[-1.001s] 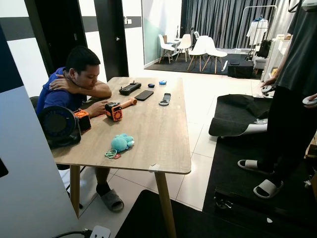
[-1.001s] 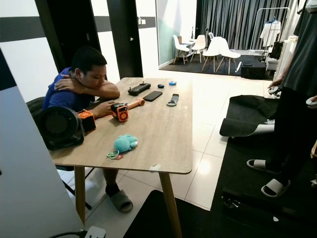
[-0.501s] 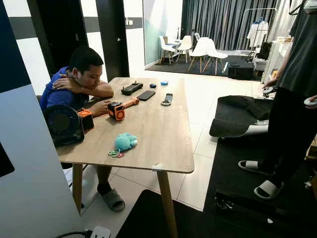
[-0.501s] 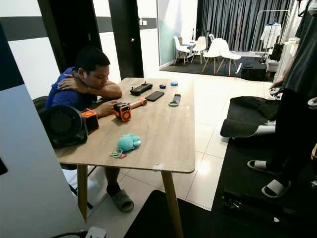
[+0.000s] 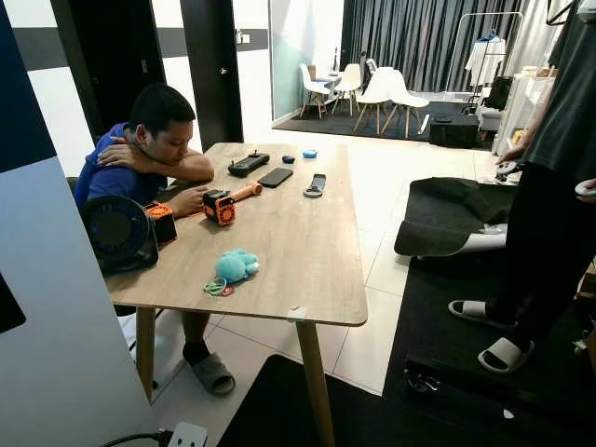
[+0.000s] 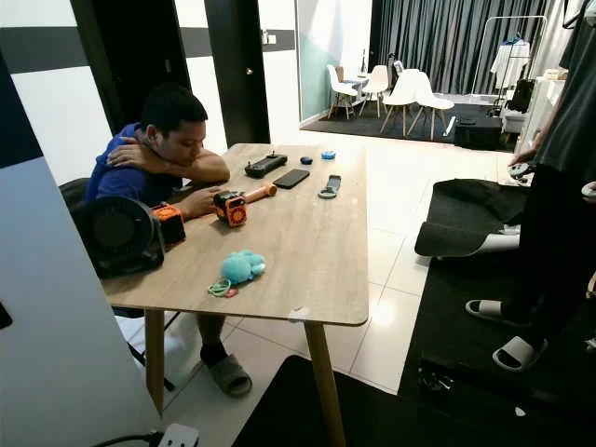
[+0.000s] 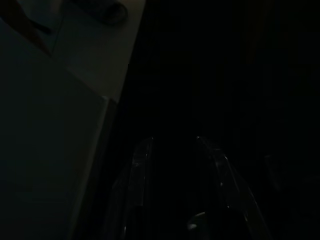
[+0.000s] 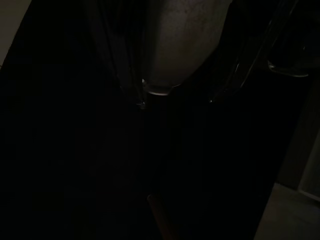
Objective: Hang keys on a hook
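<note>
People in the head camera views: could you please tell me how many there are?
2: a seated person leaning on the wooden table's left side, and a standing person at the right edge, partly cropped.

Pale floor tiles (image 5: 372,251) gleam beside a wooden desk (image 5: 289,251). Dark curtains (image 5: 419,37) hang behind white chairs (image 5: 382,93). A black mat (image 5: 484,354) covers the floor.

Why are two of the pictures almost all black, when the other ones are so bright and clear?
Eye views: bright and sharp, with daylight glare on the floor tiles beside the table. Left wrist view: very dark, only faint glints along the left hand's fingers. Right wrist view: just as dark, one pale patch between the right hand's fingers.
</note>
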`<state>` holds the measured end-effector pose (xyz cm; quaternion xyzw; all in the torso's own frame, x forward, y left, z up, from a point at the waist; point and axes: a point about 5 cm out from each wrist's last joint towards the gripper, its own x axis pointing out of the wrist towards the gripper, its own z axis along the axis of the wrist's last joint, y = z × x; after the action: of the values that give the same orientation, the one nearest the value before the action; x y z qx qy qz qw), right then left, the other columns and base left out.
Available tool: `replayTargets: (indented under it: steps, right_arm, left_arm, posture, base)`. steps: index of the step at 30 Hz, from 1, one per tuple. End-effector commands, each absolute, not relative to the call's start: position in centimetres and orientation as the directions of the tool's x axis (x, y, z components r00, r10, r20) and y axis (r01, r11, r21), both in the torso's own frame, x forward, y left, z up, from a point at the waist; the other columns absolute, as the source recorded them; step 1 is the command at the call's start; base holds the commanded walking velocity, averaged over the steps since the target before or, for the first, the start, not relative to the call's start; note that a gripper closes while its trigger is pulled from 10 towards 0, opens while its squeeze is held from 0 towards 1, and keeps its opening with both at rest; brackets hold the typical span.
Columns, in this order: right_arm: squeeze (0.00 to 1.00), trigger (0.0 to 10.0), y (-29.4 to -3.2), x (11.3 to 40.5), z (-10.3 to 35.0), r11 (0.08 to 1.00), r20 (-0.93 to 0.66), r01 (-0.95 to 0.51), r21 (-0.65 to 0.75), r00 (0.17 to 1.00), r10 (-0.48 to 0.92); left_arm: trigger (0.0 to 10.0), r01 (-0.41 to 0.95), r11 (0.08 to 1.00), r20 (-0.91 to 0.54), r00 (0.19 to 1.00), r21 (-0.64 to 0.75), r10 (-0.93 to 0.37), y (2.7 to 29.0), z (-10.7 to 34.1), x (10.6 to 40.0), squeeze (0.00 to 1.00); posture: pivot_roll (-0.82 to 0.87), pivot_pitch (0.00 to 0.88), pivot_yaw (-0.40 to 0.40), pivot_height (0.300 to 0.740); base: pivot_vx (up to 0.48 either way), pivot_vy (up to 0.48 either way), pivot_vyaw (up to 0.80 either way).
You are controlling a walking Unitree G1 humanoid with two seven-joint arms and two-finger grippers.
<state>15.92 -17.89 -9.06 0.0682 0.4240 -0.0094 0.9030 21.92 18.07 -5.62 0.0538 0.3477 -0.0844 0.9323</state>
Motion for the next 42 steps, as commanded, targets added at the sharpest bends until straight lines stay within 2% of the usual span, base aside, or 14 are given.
replayTargets:
  steps: [1,23,42]
  right_arm:
    - [0.0,10.0,-17.87,15.74,-9.16,0.989,-0.773,0.086,0.121,0.634,0.039]
    - [0.0,10.0,-17.81,15.87,-9.1,0.989,-0.769,0.084,0.123,0.638,0.041]
    - [0.0,10.0,-17.88,15.75,-9.12,0.988,-0.766,0.092,0.122,0.641,0.035]
  left_arm:
    - [10.0,0.192,0.981,-0.65,0.748,0.025,-0.13,17.81,-5.55,22.06,0.0]
    - [10.0,0.187,0.982,-0.647,0.751,0.016,-0.133,17.8,-5.52,22.05,0.0]
    - [10.0,0.207,0.978,-0.609,0.773,-0.018,-0.175,17.62,-5.34,21.82,0.0]
  posture:
    - [0.06,0.0,0.039,0.74]
    - [0.06,0.0,0.037,0.74]
    - [0.06,0.002,0.037,0.74]
  base:
    - [0.24,0.0,0.0]
    - [0.295,0.0,0.0]
    - [0.0,0.0,0.0]
